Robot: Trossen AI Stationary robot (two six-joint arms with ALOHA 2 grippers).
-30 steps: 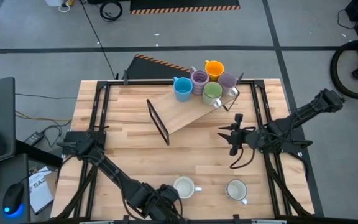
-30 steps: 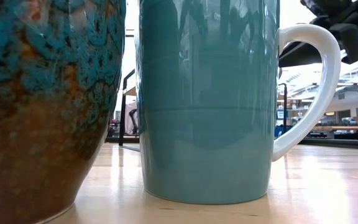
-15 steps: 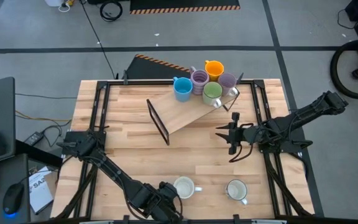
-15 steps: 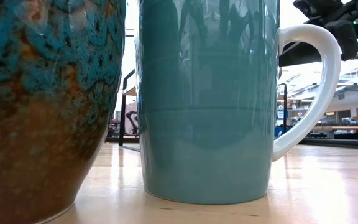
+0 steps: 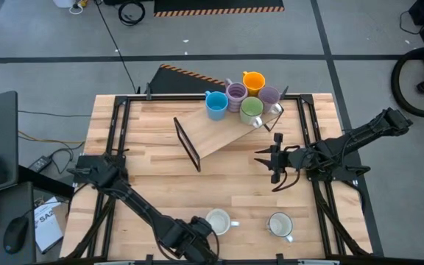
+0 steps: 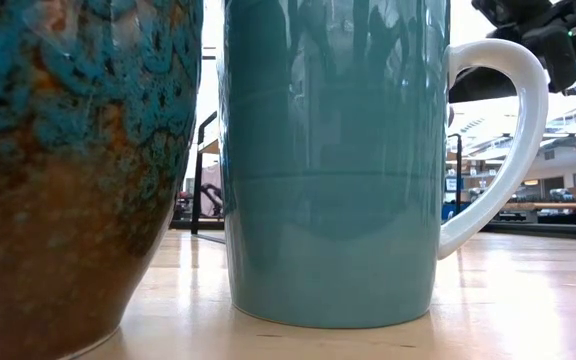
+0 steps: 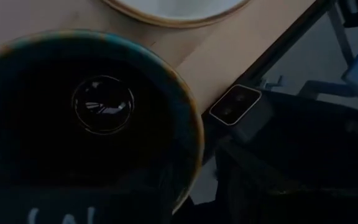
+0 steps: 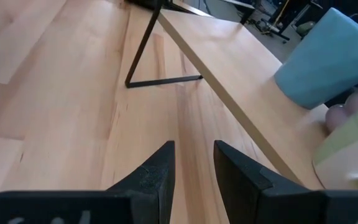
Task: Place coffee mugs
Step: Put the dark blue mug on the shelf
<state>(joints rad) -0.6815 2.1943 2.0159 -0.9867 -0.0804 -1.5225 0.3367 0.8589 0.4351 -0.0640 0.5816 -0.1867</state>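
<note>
While left gripper (image 5: 197,237) lowers over glazed dark mug (image 7: 92,118) — right gripper (image 8: 193,163) parted | empty

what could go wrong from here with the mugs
1. The left hand sits over the dark mug by the table's front edge, beside a pale mug. A sloppy lift might bump the neighbour or tip one off.
2. Five mugs crowd the far end of the raised board. The open right hand, near it, might knock them when adding another.
</note>
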